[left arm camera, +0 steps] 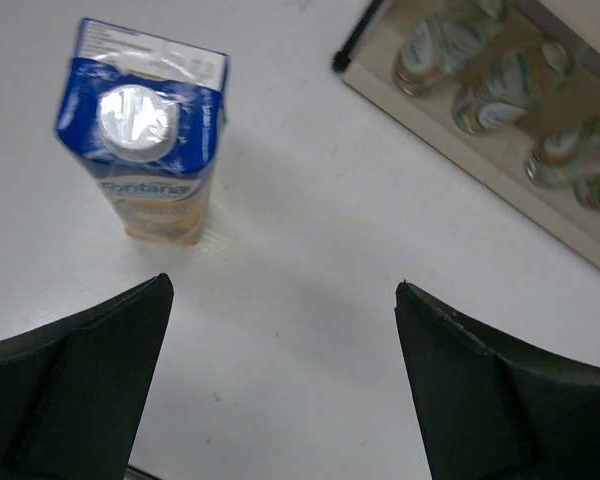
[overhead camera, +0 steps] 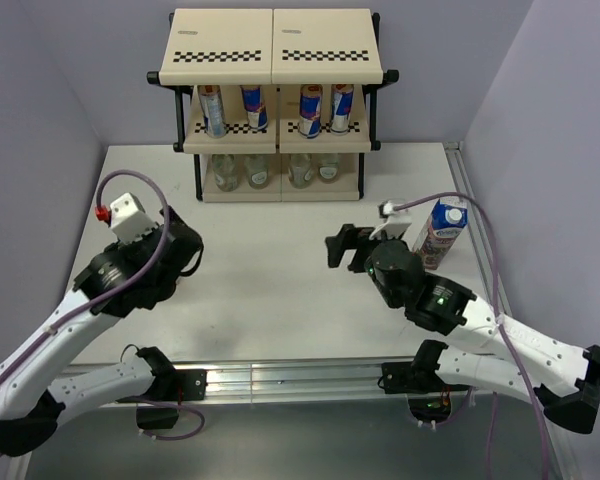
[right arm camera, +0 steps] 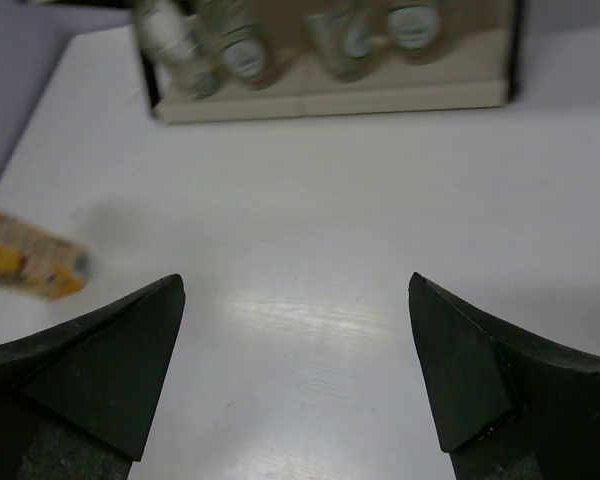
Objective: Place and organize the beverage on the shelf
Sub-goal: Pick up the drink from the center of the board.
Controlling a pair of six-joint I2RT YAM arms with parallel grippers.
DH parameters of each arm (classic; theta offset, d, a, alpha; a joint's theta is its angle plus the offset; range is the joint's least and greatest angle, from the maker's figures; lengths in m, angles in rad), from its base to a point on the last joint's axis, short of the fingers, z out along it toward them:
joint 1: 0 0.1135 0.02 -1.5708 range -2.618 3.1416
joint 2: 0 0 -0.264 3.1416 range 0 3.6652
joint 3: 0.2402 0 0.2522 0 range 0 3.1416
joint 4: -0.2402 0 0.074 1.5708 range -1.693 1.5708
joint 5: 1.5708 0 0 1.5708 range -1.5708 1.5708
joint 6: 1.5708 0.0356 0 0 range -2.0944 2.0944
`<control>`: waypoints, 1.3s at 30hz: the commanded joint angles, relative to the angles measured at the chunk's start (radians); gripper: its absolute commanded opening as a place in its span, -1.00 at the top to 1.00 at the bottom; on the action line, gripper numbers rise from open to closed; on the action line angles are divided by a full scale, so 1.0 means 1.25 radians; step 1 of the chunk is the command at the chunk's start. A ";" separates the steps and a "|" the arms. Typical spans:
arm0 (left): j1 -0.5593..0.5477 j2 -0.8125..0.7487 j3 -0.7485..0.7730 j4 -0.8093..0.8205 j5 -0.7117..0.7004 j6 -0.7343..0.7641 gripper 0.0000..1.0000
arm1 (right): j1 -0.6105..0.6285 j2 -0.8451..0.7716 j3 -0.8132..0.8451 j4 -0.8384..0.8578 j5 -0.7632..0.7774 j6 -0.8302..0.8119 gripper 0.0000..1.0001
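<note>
The shelf [overhead camera: 273,45] stands at the back. Its middle tier holds the silver-blue-red cans [overhead camera: 252,108] and its bottom tier the clear bottles [overhead camera: 259,171], which also show blurred in the left wrist view [left arm camera: 500,95] and the right wrist view [right arm camera: 245,55]. The yellow carton [left arm camera: 150,135] stands upright on the table, ahead and left of my open, empty left gripper [left arm camera: 280,285]; my left arm hides it in the top view. The purple carton [overhead camera: 444,231] stands at the right, beside my right arm. My right gripper [right arm camera: 295,280] is open and empty over bare table.
The shelf's top tier carries nothing. The grey walls close in on the left and right of the white table [overhead camera: 280,300]. A metal rail [overhead camera: 280,378] runs along the near edge. The yellow carton shows blurred at the left edge of the right wrist view [right arm camera: 30,265].
</note>
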 commanded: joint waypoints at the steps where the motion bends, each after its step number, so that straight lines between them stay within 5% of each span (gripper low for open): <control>1: -0.001 -0.091 -0.080 0.198 0.130 0.240 -0.99 | -0.021 -0.009 0.085 -0.262 0.305 0.099 -1.00; 5: -0.001 -0.186 -0.167 0.374 0.328 0.400 -0.99 | -0.237 -0.057 0.061 -0.277 0.216 0.034 -1.00; 14: 0.000 -0.137 -0.201 0.452 0.462 0.483 -0.99 | -0.421 -0.135 -0.003 -0.193 0.233 -0.142 -1.00; 25: 0.000 -0.073 -0.241 0.559 0.599 0.528 -0.99 | -0.618 -0.117 -0.138 0.169 0.054 -0.439 -1.00; 32: 0.000 -0.107 -0.248 0.554 0.637 0.554 -0.99 | -0.797 -0.008 -0.157 0.229 -0.145 -0.404 -1.00; 39: 0.000 -0.151 -0.271 0.560 0.645 0.565 -0.99 | -0.818 0.007 -0.283 0.408 -0.276 -0.318 -1.00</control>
